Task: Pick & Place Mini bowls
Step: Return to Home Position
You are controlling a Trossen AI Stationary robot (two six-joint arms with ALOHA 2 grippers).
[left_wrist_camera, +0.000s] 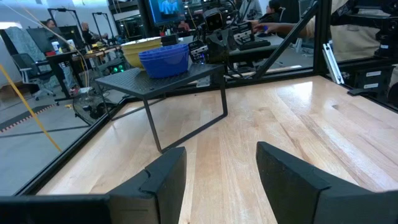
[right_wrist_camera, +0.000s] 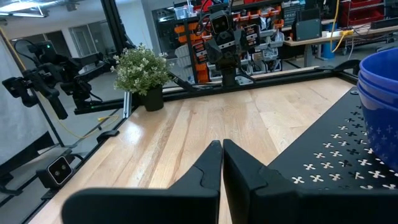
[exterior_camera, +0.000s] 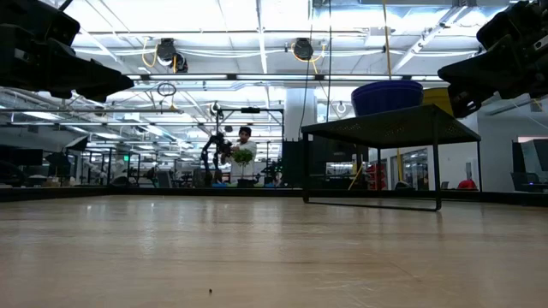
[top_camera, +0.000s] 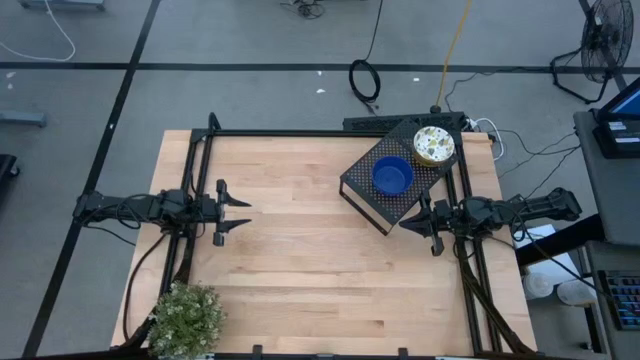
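A stack of cobalt blue mini bowls (top_camera: 393, 177) and a stack of cream, speckled mini bowls (top_camera: 434, 145) stand on top of a black perforated stand (top_camera: 400, 180) at the table's far right. My left gripper (top_camera: 243, 213) waits open at the table's left edge, pointing level toward the right, far from the bowls. My right gripper (top_camera: 403, 224) hangs shut at the right edge, pointing level toward the left, just in front of the stand's near corner. In the right wrist view the blue bowls (right_wrist_camera: 379, 93) sit beside my shut fingers (right_wrist_camera: 222, 163).
A small potted plant (top_camera: 187, 316) stands at the table's near left corner. The wooden table top (top_camera: 290, 250) between the two arms is bare. A black frame (top_camera: 300, 133) runs along the table's far edge, with cables on the floor beyond.
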